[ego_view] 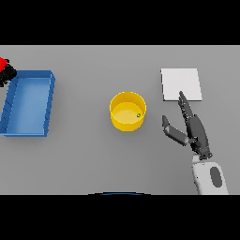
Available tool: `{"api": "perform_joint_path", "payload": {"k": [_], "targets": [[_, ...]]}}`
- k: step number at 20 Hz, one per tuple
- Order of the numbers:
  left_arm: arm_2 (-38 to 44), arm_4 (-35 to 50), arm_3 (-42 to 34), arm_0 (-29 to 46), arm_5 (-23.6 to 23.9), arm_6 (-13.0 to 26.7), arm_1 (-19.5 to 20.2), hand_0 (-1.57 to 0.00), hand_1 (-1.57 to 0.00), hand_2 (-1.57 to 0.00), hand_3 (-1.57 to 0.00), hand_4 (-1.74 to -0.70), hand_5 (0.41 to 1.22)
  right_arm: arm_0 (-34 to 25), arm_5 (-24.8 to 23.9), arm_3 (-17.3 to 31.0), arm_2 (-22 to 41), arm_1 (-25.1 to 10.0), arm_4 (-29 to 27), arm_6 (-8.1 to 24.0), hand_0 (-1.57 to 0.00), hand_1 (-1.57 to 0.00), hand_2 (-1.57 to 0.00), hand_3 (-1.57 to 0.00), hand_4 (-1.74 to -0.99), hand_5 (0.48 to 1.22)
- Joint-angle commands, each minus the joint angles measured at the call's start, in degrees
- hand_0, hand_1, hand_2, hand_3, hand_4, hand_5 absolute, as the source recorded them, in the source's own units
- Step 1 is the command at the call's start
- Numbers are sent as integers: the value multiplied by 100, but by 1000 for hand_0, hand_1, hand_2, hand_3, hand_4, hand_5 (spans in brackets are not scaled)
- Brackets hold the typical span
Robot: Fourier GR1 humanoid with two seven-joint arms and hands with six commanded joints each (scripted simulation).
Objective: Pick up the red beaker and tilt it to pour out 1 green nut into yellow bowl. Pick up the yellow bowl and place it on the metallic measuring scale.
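The yellow bowl (127, 110) stands upright at the table's middle, with one green nut (138, 115) lying inside near its right wall. The metallic measuring scale (181, 84) is a pale square plate at the back right. My right hand (193, 128) rests to the right of the bowl and just in front of the scale, fingers straight and pointing away, thumb spread toward the bowl, holding nothing. At the far left edge, the red beaker (4, 63) shows only in part, with my dark left hand (6, 75) against it; how that hand's grip stands is cut off.
A blue rectangular tray (48, 101) lies on the left side of the table, beside the red beaker.
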Motion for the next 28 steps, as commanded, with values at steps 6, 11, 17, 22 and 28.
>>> {"api": "perform_joint_path", "payload": {"k": [6,11,17,22,28], "targets": [[134,622,-1028,499,-613,-207,375,-982,-830,-747,-464,-922,716,-14,2,72,-21,-20,-5,9,1,1,1,1,-1321,727],[-116,504,-1082,372,-1054,35,483,-321,-271,-244,-151,-794,659,11,-18,22,2,-22,35,24,1,1,1,1,-1315,724],[-329,394,-976,327,-968,-71,505,-83,-70,-63,-39,-738,656,13,-43,-4,15,-48,90,55,1,1,1,1,-1290,714],[-239,404,-1023,379,-631,-293,412,-27,-22,-20,-12,-718,675,-410,-272,-43,207,-267,769,668,1,1,1,1,-1222,662],[-178,473,-1089,382,-549,-396,392,-6,-5,-5,-2,-738,709,-1354,824,267,815,-1020,1151,167,-5,1,1,1,-1254,666]]}}
